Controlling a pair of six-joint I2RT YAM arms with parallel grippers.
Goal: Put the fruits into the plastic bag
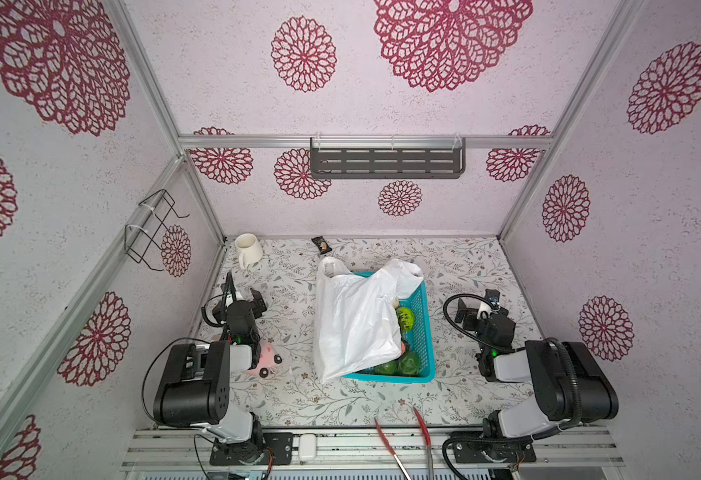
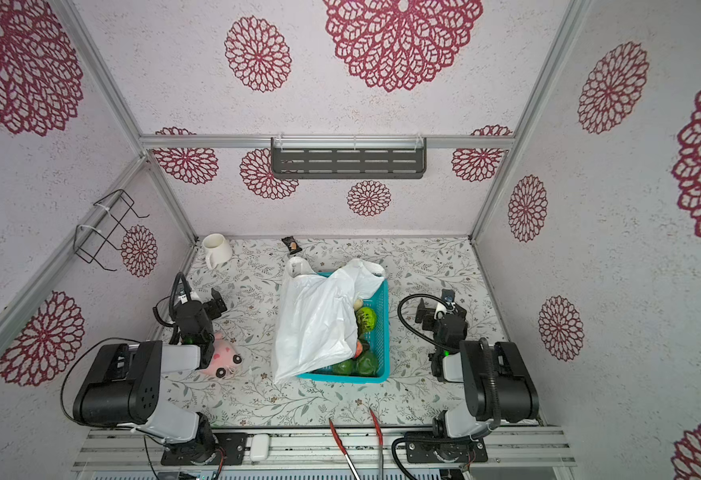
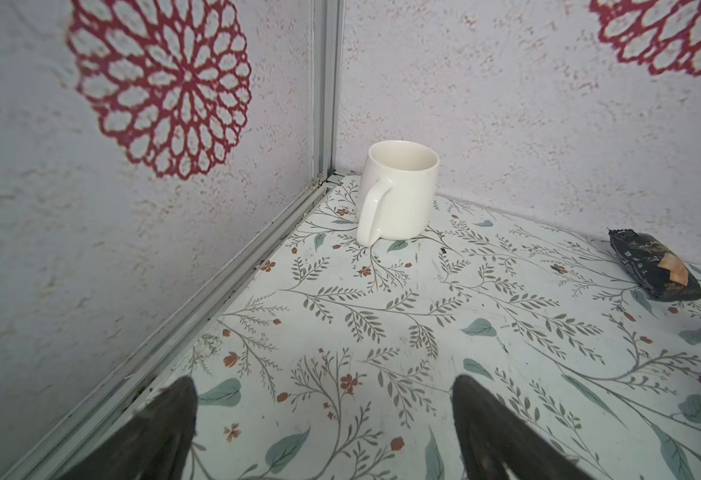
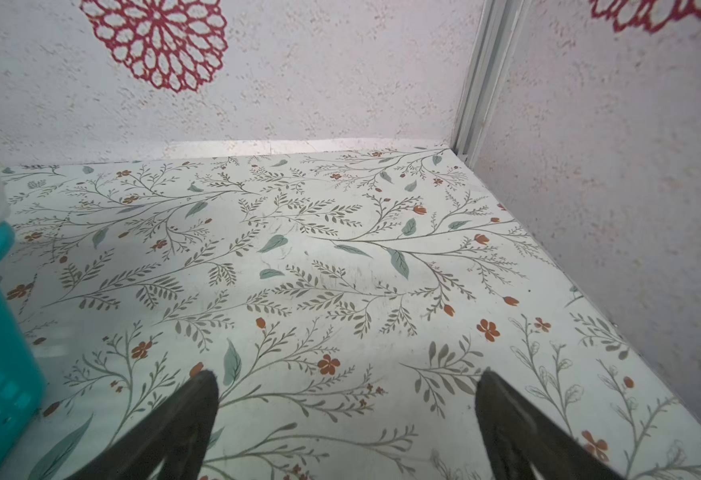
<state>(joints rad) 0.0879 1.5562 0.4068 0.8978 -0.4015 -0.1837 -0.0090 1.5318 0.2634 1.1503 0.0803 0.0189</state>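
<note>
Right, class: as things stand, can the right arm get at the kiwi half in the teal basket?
Probably yes: the kiwi half lies uncovered in the basket, on the side nearest the open right gripper; the plastic bag drapes over the far side only.

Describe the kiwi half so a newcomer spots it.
At centre stands a teal basket, half covered by the white plastic bag. Inside, by the bag's right edge, lies the kiwi half. Unlike the dark green fruits nearer the front, it is bright yellow-green with dark specks.
</note>
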